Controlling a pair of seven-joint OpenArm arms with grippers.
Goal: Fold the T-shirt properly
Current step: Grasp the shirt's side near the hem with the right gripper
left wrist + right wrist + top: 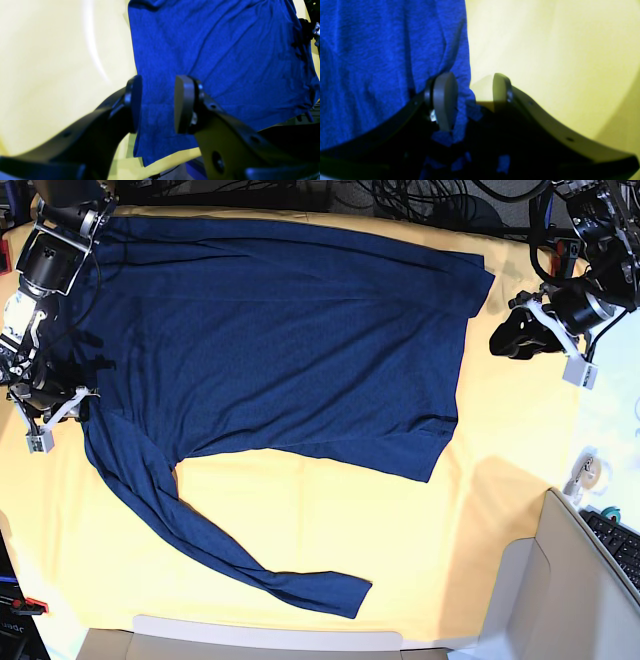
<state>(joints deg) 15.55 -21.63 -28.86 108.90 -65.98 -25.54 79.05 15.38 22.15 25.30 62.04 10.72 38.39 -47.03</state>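
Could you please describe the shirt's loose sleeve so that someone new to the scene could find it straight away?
Start from the yellow table cloth that covers the table; the dark navy T-shirt lies spread flat across its far half. From the shirt's left side in the base view, the loose sleeve runs diagonally toward the near edge. It is the only narrow navy strip lying apart from the broad body.

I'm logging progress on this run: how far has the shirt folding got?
Done: the T-shirt lies spread flat on the yellow cloth, one sleeve trailing toward the front edge. The far sleeve is already folded in. In hand: nothing; the left tool and the right tool both stand open at opposite shirt edges. Left: folding the loose sleeve, then the body.
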